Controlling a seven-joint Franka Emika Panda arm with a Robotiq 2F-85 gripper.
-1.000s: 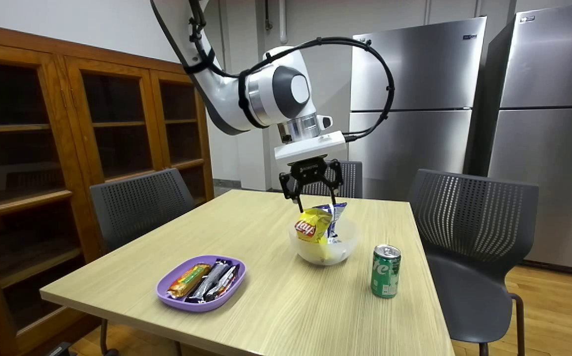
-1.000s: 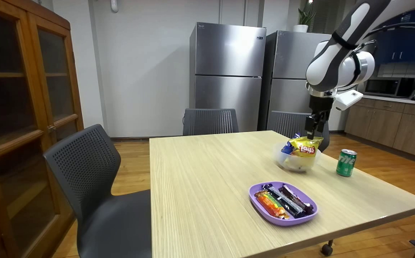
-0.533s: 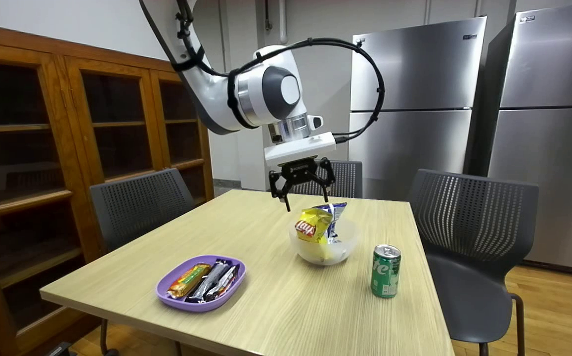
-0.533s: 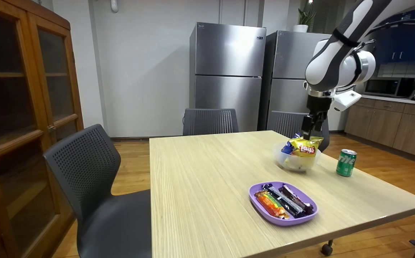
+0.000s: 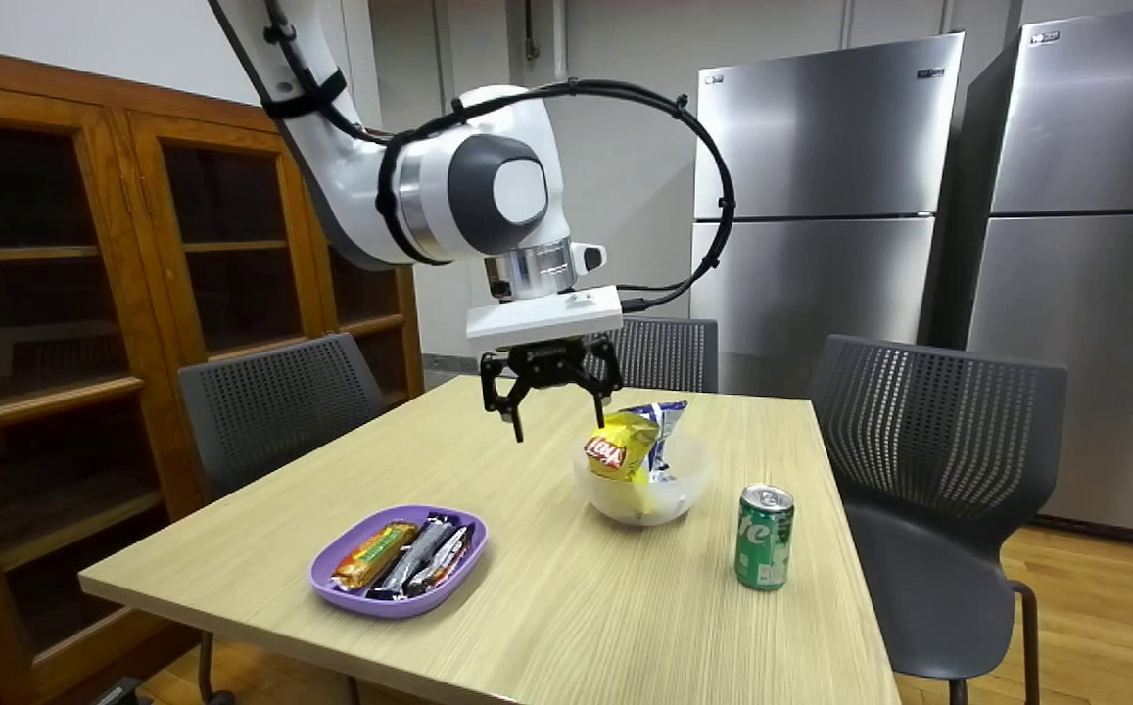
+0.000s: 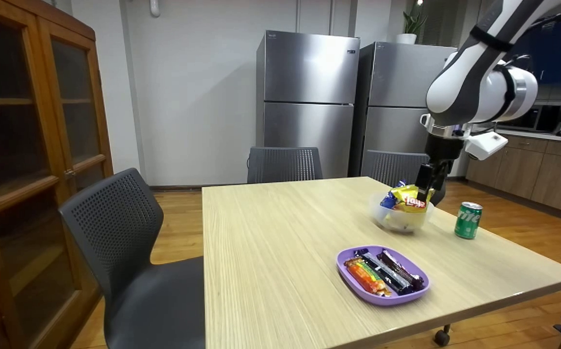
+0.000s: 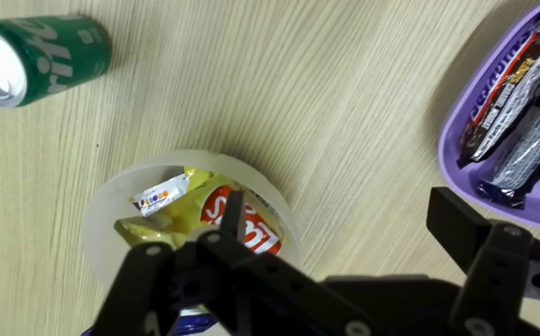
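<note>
My gripper (image 5: pixel 560 432) hangs above the table, its two fingers wide apart with nothing between them. Closest to it is a translucent white bowl (image 5: pixel 630 507), which holds a yellow Lay's bag (image 5: pixel 620 448) and a blue bag (image 5: pixel 664 419). In the wrist view one finger overlaps the yellow bag (image 7: pixel 171 212) from above; the opposite one is near the edge of the purple tray (image 7: pixel 443 149). Whether the finger touches the bag cannot be told there, but an exterior view shows that the gripper has drawn off to the side. The blue bag (image 7: pixel 192 324) is mostly hidden behind the gripper.
A green Sprite can (image 5: pixel 764 539) stands upright beside the bowl. Several wrapped bars, including an orange one (image 6: pixel 367 277), lie in the purple tray (image 6: pixel 382 301) nearer the table's front. Dark chairs (image 6: pixel 285 165) surround the wooden table (image 6: pixel 280 252).
The gripper has moved away from the bowl, leftward and closer in an exterior view, and its fingers have spread a little wider. Bags, bowl, can and tray stay where they were.
</note>
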